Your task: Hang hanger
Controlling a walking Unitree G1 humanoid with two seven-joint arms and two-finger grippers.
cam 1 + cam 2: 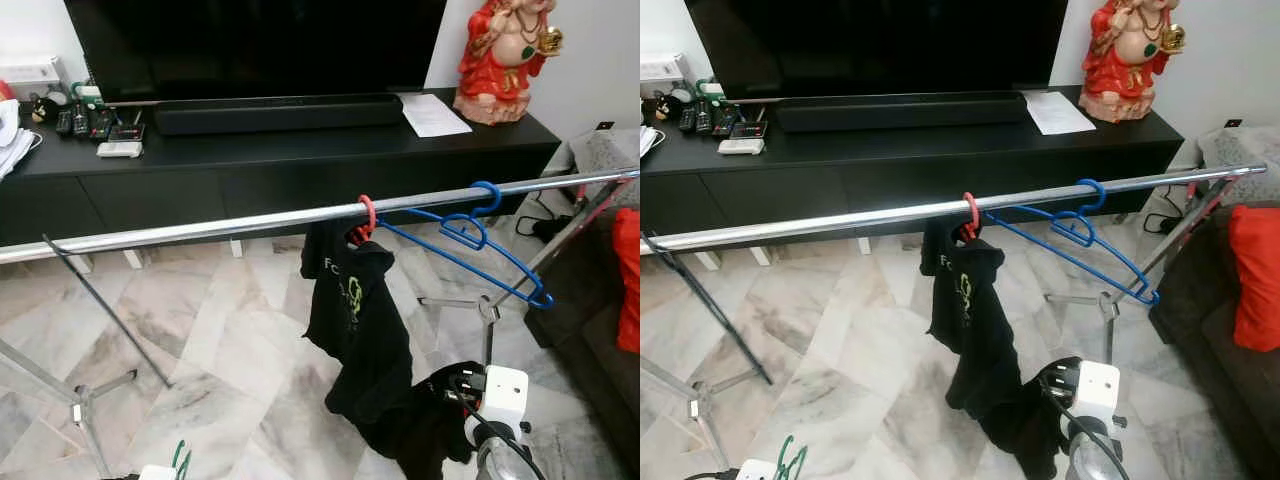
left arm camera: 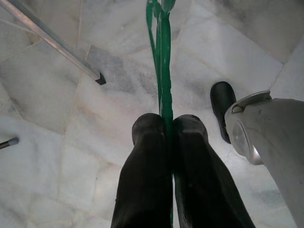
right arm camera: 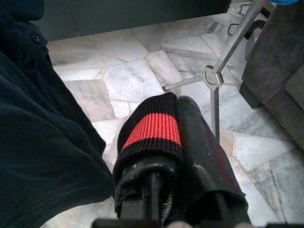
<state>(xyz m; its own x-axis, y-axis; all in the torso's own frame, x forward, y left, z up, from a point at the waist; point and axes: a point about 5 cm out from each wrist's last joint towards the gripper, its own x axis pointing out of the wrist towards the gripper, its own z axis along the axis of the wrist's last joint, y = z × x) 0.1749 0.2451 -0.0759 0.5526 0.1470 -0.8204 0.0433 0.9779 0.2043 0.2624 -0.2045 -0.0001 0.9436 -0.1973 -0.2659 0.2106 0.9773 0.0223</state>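
While the left gripper (image 2: 166, 126) hangs low over the floor (image 1: 220, 350), its two rounded black fingers are pressed together on a thin green hanger (image 2: 161, 57), whose plastic strands run out from between the fingertips; the same hanger shows as a green loop at the bottom edge of the head view. The right gripper (image 3: 178, 118) is closed on a ribbed black cuff with a red band (image 3: 154, 128), part of the black shirt (image 1: 360, 320).

The shirt, of soft dark fabric with a pale print, droops from a red hanger (image 1: 366, 215) hooked over the rail (image 1: 200, 228). The rail is a smooth, shiny metal tube crossing the scene, slightly higher at the robot's right, and carried on thin metal legs (image 1: 95, 300). A blue hanger (image 1: 470, 240) of thin moulded plastic, triangular in outline, hangs on the rail just to the right of the red one, tilted so that its far end points downward.

The floor is polished marble in grey and white veined slabs. Behind the rail stands a long matte black cabinet (image 1: 300, 170) bearing a flat screen (image 1: 250, 40), a slim black speaker bar (image 1: 275, 112), a sheet of paper (image 1: 432, 113), several remote controls (image 1: 100, 125) and a glossy red figurine (image 1: 505, 60).
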